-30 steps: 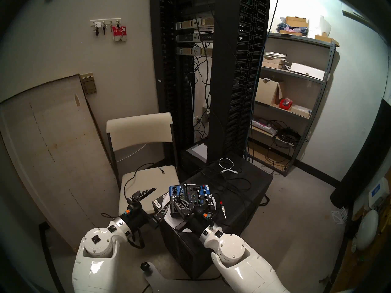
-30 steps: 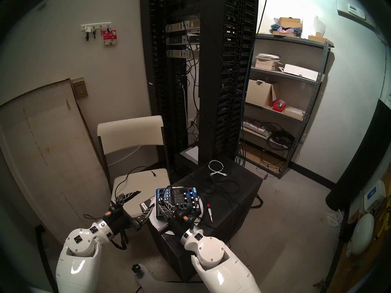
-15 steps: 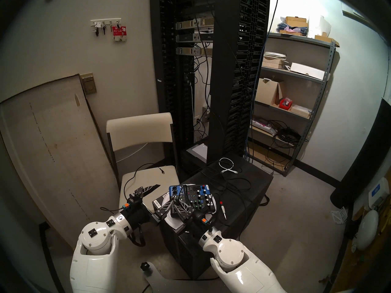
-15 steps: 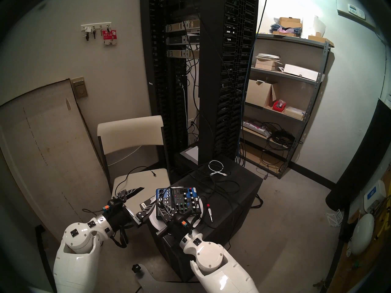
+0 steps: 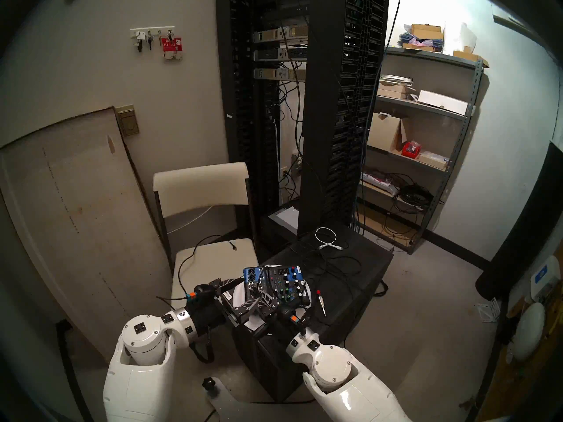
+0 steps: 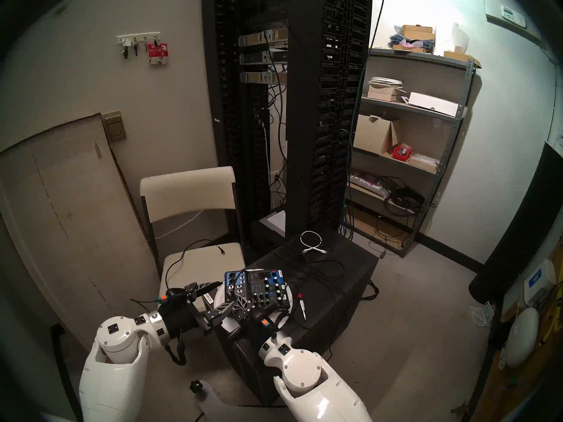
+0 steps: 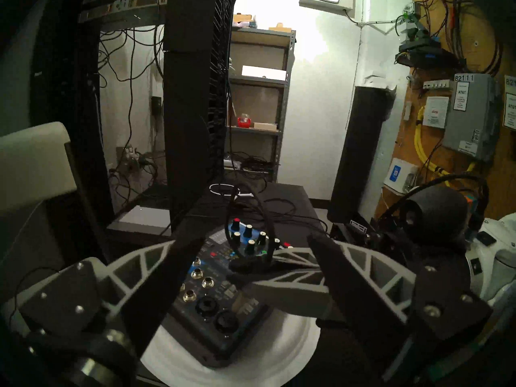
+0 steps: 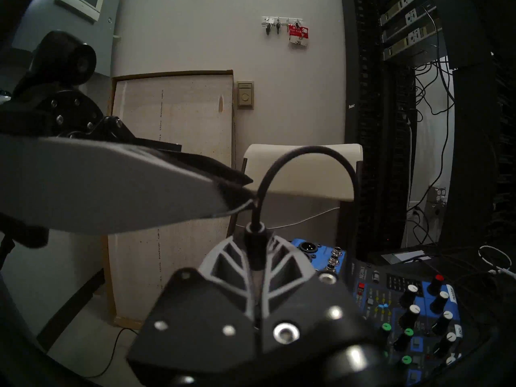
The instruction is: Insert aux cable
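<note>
I find the plug of the aux cable clamped between the fingers of my right hand, barrel end-on, cable arching out over the mixer. The tip is hidden from every view. My left hand stands wide apart and empty, straddling the mixer's near end, one finger just beside the cable. The mixer sits on a white plate on the black worktop. I judge the step as bringing my open left hand to the cable held by my right. Next calls for closing the left hand on the plug or cable.
</note>
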Controlling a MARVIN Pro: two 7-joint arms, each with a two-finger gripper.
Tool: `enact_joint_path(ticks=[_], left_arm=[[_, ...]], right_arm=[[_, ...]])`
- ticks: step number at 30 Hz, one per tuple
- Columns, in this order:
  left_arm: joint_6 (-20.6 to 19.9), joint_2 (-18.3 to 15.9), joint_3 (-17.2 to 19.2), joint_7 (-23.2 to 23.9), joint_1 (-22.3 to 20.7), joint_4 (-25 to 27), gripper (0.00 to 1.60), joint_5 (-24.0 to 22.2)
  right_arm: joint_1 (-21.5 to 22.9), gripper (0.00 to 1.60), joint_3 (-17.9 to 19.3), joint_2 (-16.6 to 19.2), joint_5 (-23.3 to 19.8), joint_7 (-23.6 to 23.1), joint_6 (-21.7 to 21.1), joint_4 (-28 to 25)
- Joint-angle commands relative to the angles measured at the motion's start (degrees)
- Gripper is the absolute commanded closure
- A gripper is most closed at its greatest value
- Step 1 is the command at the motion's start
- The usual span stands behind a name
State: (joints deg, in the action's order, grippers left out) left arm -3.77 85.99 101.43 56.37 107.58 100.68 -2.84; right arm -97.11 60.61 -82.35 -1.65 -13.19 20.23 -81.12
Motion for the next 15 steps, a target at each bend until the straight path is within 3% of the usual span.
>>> enact_joint_path(ticks=[1, 6, 8, 10, 15], left_arm=[[0.9, 0.3, 0.0, -0.1, -0.6, 0.1, 0.82, -0.4], [0.9, 0.4, -0.2, 0.5, -1.0, -0.1, 0.80, -0.9], [0.8, 0.5, -0.2, 0.6, -1.0, 0.0, 0.72, -0.9], [0.8, 0.5, -0.3, 0.6, -1.1, -0.2, 0.53, -0.8], [0.4, 0.5, -0.7, 1.1, -1.5, -0.6, 0.50, -0.6]], right_arm=[[0.7, 1.60, -0.1, -0.5, -0.2, -0.3, 0.4, -1.1], [0.8, 1.60, -0.2, -0.5, -0.1, -0.2, 0.2, -0.9], [0.9, 1.60, -0.4, -0.4, -0.1, -0.1, 0.2, -0.8], [1.0, 1.60, -0.4, -0.5, -0.1, -0.1, 0.2, -0.6], [1.1, 1.60, -0.6, -0.5, -0.2, -0.1, 0.4, -0.4]])
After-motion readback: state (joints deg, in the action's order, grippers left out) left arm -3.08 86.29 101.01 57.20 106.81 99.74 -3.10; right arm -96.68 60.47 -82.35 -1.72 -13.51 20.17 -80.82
